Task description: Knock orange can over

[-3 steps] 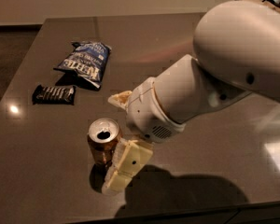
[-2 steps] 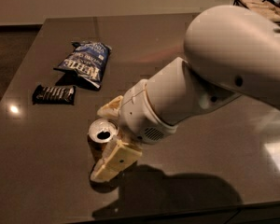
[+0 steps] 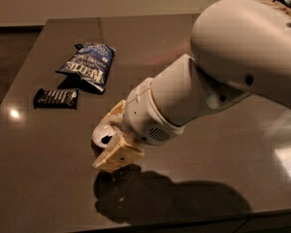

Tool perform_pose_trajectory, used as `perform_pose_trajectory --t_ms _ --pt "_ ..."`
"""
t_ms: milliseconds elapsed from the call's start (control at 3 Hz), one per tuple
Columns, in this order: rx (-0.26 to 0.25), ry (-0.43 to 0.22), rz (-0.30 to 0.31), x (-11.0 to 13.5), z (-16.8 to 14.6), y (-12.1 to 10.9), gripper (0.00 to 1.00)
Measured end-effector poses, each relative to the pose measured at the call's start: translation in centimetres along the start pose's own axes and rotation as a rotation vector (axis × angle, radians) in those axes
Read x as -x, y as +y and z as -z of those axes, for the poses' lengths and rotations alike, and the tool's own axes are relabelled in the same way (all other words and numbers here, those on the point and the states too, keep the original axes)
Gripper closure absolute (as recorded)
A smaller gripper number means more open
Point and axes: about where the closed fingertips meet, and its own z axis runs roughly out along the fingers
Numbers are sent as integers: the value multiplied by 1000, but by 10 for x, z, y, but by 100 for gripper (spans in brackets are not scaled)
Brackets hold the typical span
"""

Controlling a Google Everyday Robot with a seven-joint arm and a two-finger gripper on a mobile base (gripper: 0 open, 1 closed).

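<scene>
Single camera view. The pincer (image 3: 106,142) sits low over the front left part of the bench (image 3: 223,178), at the end of the white arm (image 3: 218,76). Its two tan fingers (image 3: 119,155) are spread apart, one on each side of the can (image 3: 105,134). The gap is closing on the can. Whether either finger presses on it cannot be made out.

Only the can's silver top, with its dark opening, is visible. The nearer finger hides the orange body and the base. The top faces up and toward the left, which suggests a lean, but the can is not lying on the bench.

A blue bag (image 3: 87,66) and a dark bar (image 3: 56,97) lie well apart from it, toward the far left.

Progress: the approach appears complete and the pincer is at the can, but the toppling is not yet achieved. What probably remains is to finish closing on the can and tip it over.
</scene>
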Motion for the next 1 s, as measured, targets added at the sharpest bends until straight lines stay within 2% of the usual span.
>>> perform_pose_trajectory --t_ms 333,667,1000 --pt "-28 47 1 -3 18 -10 94" --pt "-74 135 19 -7 45 -27 100" --pt "-122 271 53 -18 68 -46 100"
